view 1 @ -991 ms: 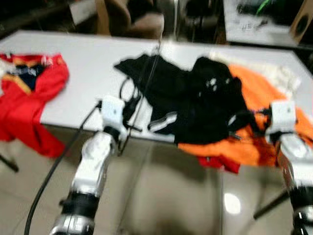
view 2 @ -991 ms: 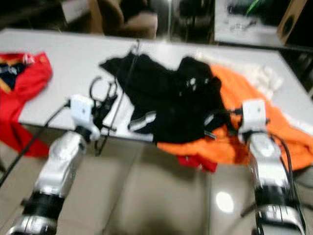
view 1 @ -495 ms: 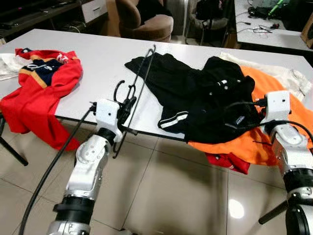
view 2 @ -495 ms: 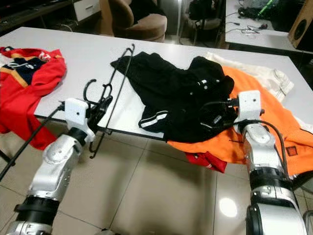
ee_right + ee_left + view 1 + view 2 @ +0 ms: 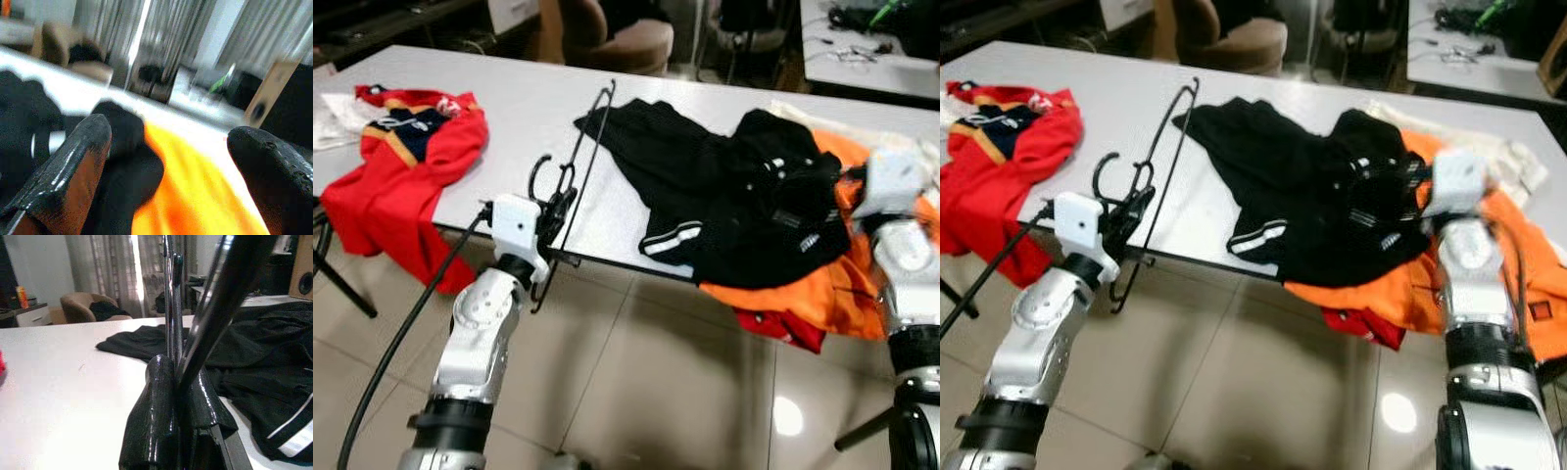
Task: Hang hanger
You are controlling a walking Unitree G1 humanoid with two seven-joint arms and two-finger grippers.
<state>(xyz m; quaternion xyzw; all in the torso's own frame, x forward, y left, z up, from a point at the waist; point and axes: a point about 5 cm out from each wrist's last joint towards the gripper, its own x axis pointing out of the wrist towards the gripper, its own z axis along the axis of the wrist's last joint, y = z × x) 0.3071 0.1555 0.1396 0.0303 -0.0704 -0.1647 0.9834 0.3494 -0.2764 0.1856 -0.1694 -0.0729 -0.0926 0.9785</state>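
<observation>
Room: white table [image 5: 509,108] over a tiled floor, with a brown chair [image 5: 617,34] at its far side.
Clothes on the table: orange garment [image 5: 1518,245] under the right gripper; black jacket [image 5: 734,196] between the two grippers; red shirt [image 5: 401,166] well off to the outer side of the left gripper, draped over the table edge.
Hanger: black wire hanger [image 5: 576,166] runs forward from the left gripper's jaws across the table, its far end up in the air, clear of the jacket.
Left gripper: left gripper [image 5: 171,396] is clamped shut on the hanger's middle.
Right gripper: right gripper [image 5: 166,156] is spread wide and empty above the orange garment.
Change: right arm has risen off the clothes since half a second ago and blurs as it moves; the hanger stays held.
Meaning: hanger secured, I'd say; it is not yet hung.
</observation>
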